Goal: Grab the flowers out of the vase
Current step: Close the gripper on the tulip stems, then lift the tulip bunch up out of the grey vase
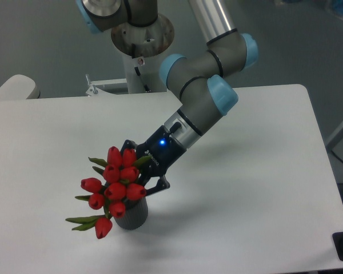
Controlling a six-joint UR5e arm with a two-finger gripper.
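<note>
Two black fingers (138, 181) sit buried behind the bunch of red closed tulip heads with narrow green leaves (115, 185), so you can't read the gap from this view. One fingertip shows at the lower right of the bunch, close over the vase rim, and a second dark part sticks out above the top blooms. My read is they straddle the stems, but whether they've clamped down I cannot tell.

The flowers are in the small dark grey ribbed cylinder vase (132, 215), which stands upright on the white table (251, 182), towards its front-left part. The bunch is bigger than the vase and leans left and forward, with the lowest bloom and a couple of leaves hanging out past the rim on the left. That lean looks consistent with the fingers pushing in from the right.

The grey arm with light blue joint caps (208, 91) comes down at a slant from the upper right, wrist angled towards the bunch. That suits a side-on grab just above the rim, where the stems are bundled, rather than crushing the heads from above.

Judgement: grasp stage, lift not yet done. When you pull, go up along the vase axis. A sideways drag could tip the vase, since it's small and the bunch is top-heavy.
</note>
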